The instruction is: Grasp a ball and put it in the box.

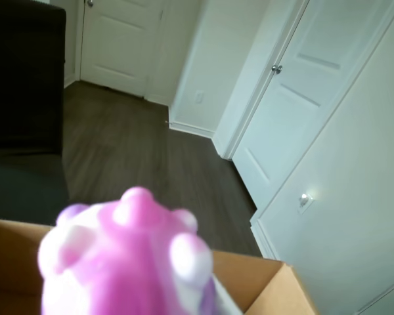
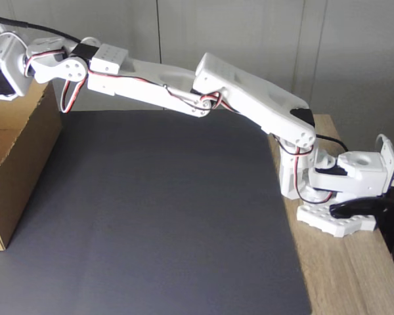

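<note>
In the wrist view the ball (image 1: 125, 259) sat blurred and very close to the lens, its pink, purple and white bumps taking up the lower left of the picture. Just behind and below it ran the brown rim of the box (image 1: 269, 282), with one corner of the cardboard showing at the lower right. Beyond the box lay a dark wood floor (image 1: 151, 157), white doors (image 1: 295, 98) and a dark block of furniture (image 1: 23, 72) at the upper left.

In the fixed view the white arm (image 2: 249, 98) stretched from its base (image 2: 335, 220) on the wooden tabletop (image 2: 348, 275) out over a dark grey mat (image 2: 164, 216) toward the box (image 2: 20, 164), which stood at the mat's left edge. The wrist end of the arm reached above the box's open top, at the picture's left border.

The gripper's fingers could not be made out in either view, so whether it was spread or pinching the ball cannot be told; the ball did appear right in front of the wrist camera, above the box rim.
</note>
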